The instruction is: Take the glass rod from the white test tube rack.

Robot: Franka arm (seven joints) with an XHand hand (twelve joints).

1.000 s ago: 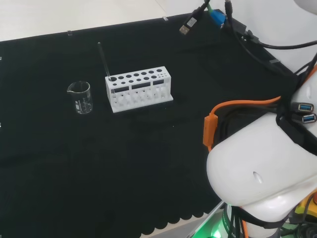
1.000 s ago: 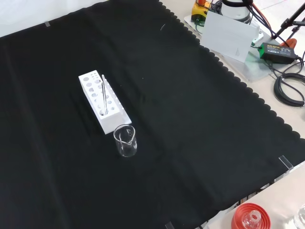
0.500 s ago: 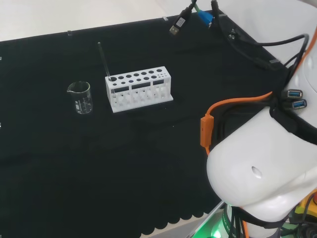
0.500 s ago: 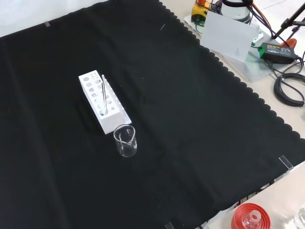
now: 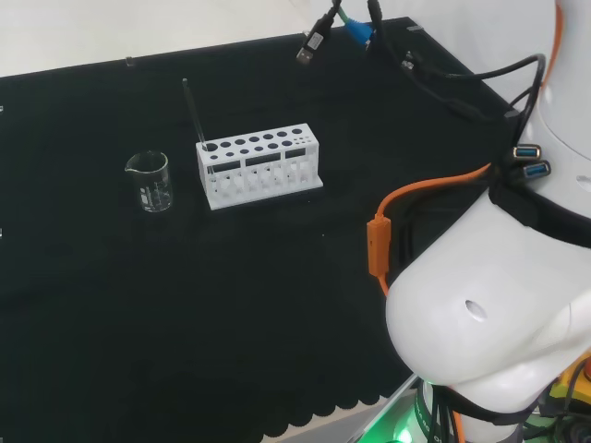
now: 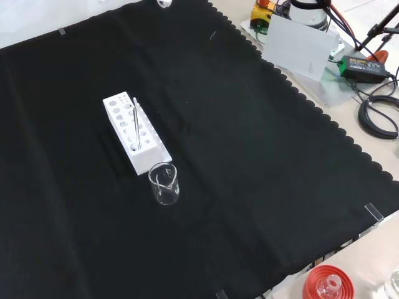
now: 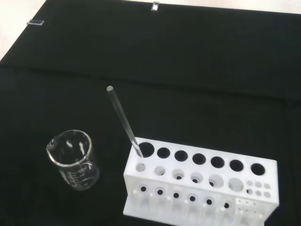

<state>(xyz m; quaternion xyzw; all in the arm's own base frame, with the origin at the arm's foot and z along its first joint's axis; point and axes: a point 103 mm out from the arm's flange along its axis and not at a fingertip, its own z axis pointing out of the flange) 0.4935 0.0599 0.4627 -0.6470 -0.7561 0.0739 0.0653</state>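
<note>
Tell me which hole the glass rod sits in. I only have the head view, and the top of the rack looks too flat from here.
Observer: In the wrist view, the glass rod stands in the end hole of the large-hole row of the white test tube rack. That is the end nearest the beaker. The rod's top tilts toward the beaker's side.
Operator: Is anything in the other holes?
Observer: No. The wrist view looks down into them and no tubes stand there.
Operator: Is there anything off the cloth that I should know about?
Observer: Yes. In the front view, a red ribbed stand holding clear glassware sits beyond the cloth's scalloped edge at the lower right, far from the rack.
</note>
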